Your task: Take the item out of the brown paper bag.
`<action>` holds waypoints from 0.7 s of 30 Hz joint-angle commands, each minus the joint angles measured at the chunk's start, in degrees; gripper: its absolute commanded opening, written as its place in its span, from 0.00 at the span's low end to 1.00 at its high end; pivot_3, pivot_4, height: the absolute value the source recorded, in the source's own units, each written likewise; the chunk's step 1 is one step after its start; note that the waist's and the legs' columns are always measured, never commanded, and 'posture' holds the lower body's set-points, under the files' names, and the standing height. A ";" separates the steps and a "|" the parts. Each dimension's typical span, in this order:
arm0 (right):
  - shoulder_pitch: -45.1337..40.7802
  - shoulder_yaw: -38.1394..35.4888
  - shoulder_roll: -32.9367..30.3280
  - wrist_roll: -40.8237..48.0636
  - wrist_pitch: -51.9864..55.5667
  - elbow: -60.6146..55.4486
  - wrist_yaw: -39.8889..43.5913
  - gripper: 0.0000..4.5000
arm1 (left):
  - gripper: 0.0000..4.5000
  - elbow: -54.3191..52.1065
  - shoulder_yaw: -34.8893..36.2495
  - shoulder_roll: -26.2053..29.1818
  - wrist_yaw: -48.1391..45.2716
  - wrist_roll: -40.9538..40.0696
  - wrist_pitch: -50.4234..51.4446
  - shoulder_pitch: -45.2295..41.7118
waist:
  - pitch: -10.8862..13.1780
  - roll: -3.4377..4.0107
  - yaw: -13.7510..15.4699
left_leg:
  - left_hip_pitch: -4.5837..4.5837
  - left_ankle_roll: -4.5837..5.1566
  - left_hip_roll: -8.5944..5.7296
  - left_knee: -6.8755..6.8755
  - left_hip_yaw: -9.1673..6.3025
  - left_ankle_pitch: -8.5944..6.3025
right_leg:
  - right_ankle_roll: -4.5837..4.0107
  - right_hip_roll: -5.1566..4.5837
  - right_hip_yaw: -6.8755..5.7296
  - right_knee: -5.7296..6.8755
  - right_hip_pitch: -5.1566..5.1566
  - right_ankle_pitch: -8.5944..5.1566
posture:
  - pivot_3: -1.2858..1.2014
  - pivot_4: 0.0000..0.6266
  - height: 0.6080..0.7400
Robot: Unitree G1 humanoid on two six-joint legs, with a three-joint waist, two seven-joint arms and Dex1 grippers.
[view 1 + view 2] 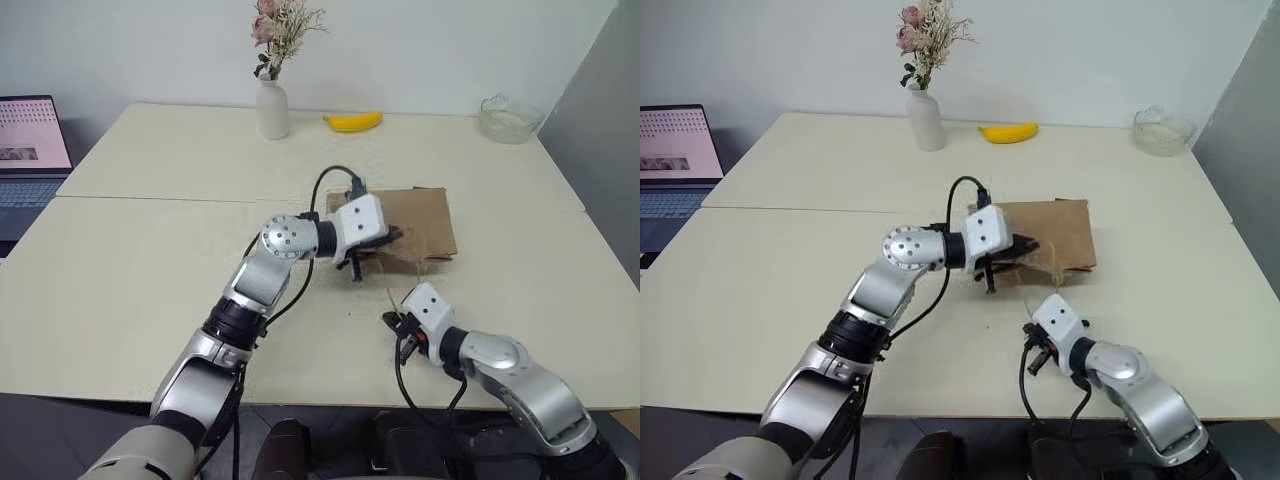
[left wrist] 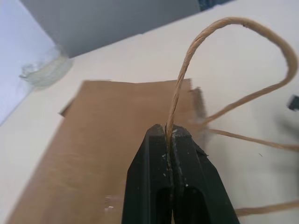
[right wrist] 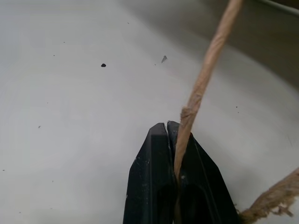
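the crinkled brown kraft paper bag [image 1: 415,225] is lying flat on the cream table [image 1: 140,260], just right of the table's middle. its long axis is running away from the robot, with the mouth end and its thin tan looped cord handles [image 2: 243,65] pointing back toward the robot and the closed bottom pointing toward the far edge.

the left gripper [image 2: 169,133] is sitting at the near-left corner of the bag, reaching in sideways from the left – its two black fingers are pressed together and pinching one cord handle, which is rising out of the fingertips and curving over in a tall loop. in the left wrist view the flat brown face of the bag is stretching away behind the fingers.

the right gripper [image 3: 174,130] is hovering low over bare table just in front of the bag's mouth, angled down and to the left. its fingers are also squeezed tight – clamped on a strand of the other tan cord, which is running up and away out of the tips.

the small yellow-orange item – i cannot tell where it is; nothing of it is peeking from the bag.

at the far edge, well apart from the bag, a curved yellow banana [image 1: 353,121] is lying beside a white ceramic vase of dried pink flowers [image 1: 272,108], a clear glass bowl [image 1: 510,119] is standing at the far right corner, and an open laptop [image 1: 30,150] is sitting off to the left.
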 commanded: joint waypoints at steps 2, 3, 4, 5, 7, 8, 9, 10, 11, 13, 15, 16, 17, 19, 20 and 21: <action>1.85 2.54 -0.72 -2.98 0.85 2.47 0.22 0.01 | 0.00 -1.30 6.61 -1.45 5.52 -4.07 5.23 -5.94 | 0.00 0.00 -0.10 | 0.01 0.00 0.00 0.00 0.01 0.00 | 0.00 0.00 0.01 0.00 0.00 0.00 | 0.52 0.24 1.00; 1.98 2.69 -0.73 -3.28 0.73 2.55 0.32 0.01 | 0.00 -0.97 7.56 -1.56 6.06 -4.97 6.36 -6.98 | 0.00 0.00 -0.13 | 0.02 0.00 0.00 0.00 0.01 0.00 | 0.00 0.01 0.01 0.01 0.00 0.00 | 0.52 0.24 1.00; 2.10 2.73 -0.70 -3.49 0.68 2.57 0.42 0.01 | 0.00 -0.62 8.18 -1.44 6.49 -5.44 6.92 -7.87 | 0.00 0.00 -0.13 | 0.02 0.00 0.01 0.00 0.00 0.00 | 0.00 0.01 0.00 0.01 0.00 0.00 | 0.52 0.24 1.00; 2.10 2.88 -0.67 -3.68 0.69 2.64 0.54 0.01 | 0.00 -0.18 8.77 -1.24 6.80 -5.90 7.34 -8.66 | 0.00 -0.01 -0.14 | 0.02 0.00 0.02 0.00 -0.02 0.00 | 0.00 0.01 -0.02 0.02 0.00 0.00 | 0.52 0.24 1.00; 2.12 3.11 -0.67 -4.25 0.63 2.78 0.77 0.01 | 0.00 0.87 9.97 -1.02 7.66 -6.53 7.96 -10.02 | -0.05 -0.01 -0.13 | 0.03 0.00 0.02 -0.01 -0.02 0.00 | 0.00 0.02 -0.02 0.00 0.01 0.00 | 0.52 0.24 1.00; 2.15 3.22 -0.75 -4.51 0.56 2.85 0.92 0.01 | 0.00 1.45 10.62 -0.96 8.12 -6.84 8.26 -10.67 | -0.10 -0.01 -0.13 | 0.03 0.00 0.01 -0.01 -0.02 0.00 | 0.00 0.02 -0.02 0.00 0.01 0.00 | 0.52 0.24 1.00; 2.17 3.34 -0.90 -4.75 0.45 2.92 1.06 0.01 | 0.00 1.93 11.19 -0.94 8.61 -7.14 8.52 -11.21 | -0.12 -0.03 -0.13 | 0.03 0.00 0.00 -0.01 -0.01 0.00 | 0.00 0.01 -0.01 -0.01 0.02 0.00 | 0.52 0.24 1.00; 2.20 3.40 -0.99 -4.91 0.36 2.95 1.15 0.01 | 0.00 2.42 11.70 -0.88 9.02 -7.32 8.53 -11.72 | -0.14 -0.05 -0.12 | 0.03 0.00 0.00 -0.01 -0.01 0.00 | 0.00 0.00 -0.01 -0.01 0.03 0.00 | 0.52 0.24 1.00; 2.18 3.40 -1.04 -5.00 0.19 2.88 1.28 0.01 | 0.00 2.75 12.10 -0.70 9.12 -7.62 8.61 -12.10 | -0.14 -0.06 -0.12 | 0.04 0.00 -0.01 -0.01 -0.01 0.00 | 0.00 0.00 -0.01 -0.01 0.03 0.00 | 0.52 0.24 1.00; 2.06 3.24 -0.95 -5.11 0.02 2.50 1.50 0.01 | 0.00 2.68 12.44 -0.50 8.96 -8.40 9.19 -12.21 | -0.14 -0.06 -0.12 | 0.04 0.00 -0.02 0.00 0.00 0.00 | 0.00 -0.01 0.00 -0.01 0.03 0.00 | 0.52 0.24 1.00; 1.92 2.50 -0.55 -5.01 -0.32 1.61 1.63 0.01 | 0.00 1.34 12.54 -0.52 8.01 -9.78 10.50 -11.39 | -0.14 -0.06 -0.12 | 0.03 -0.01 -0.01 0.00 0.00 0.00 | 0.00 -0.01 -0.01 -0.01 0.02 0.00 | 0.52 0.24 1.00; 1.82 1.86 -0.35 -4.59 -0.49 0.71 1.95 0.01 | 0.00 -0.09 12.29 -0.36 7.01 -10.69 11.62 -10.44 | -0.14 -0.06 -0.12 | 0.02 -0.01 0.00 -0.01 -0.01 0.00 | 0.00 -0.01 -0.01 -0.01 0.02 0.00 | 0.52 0.24 1.00; 1.77 1.12 -0.09 -4.03 -0.55 -0.21 2.22 0.01 | 0.00 -1.44 11.88 -0.08 6.11 -11.37 12.52 -9.50 | -0.14 -0.06 -0.12 | 0.02 -0.01 0.00 -0.01 -0.01 0.00 | 0.00 0.00 -0.02 -0.01 0.02 0.00 | 0.52 0.24 1.00; 1.73 -0.87 0.09 -1.94 0.12 -2.76 3.42 0.01 | 0.00 -4.55 10.69 0.68 4.34 -12.42 14.07 -7.25 | -0.14 -0.06 -0.12 | 0.00 -0.01 0.01 -0.02 -0.01 0.00 | 0.00 0.00 -0.01 -0.01 0.00 0.00 | 0.52 0.24 1.00; 1.47 -2.28 0.01 -0.90 0.81 -4.27 3.85 0.05 | 0.00 -6.37 10.22 0.92 3.74 -13.10 15.20 -6.06 | -0.14 -0.06 -0.13 | 0.01 -0.02 0.02 -0.02 -0.01 0.00 | -0.01 -0.01 0.00 -0.01 0.00 -0.01 | 0.52 0.24 1.00; 1.26 -3.22 -0.08 -0.22 1.36 -5.27 4.11 0.09 | 0.00 -7.67 9.92 1.08 3.43 -13.62 16.08 -5.28 | -0.14 -0.06 -0.13 | 0.00 -0.02 0.03 -0.02 0.00 0.01 | -0.01 0.00 0.01 -0.01 -0.01 -0.01 | 0.52 0.24 1.00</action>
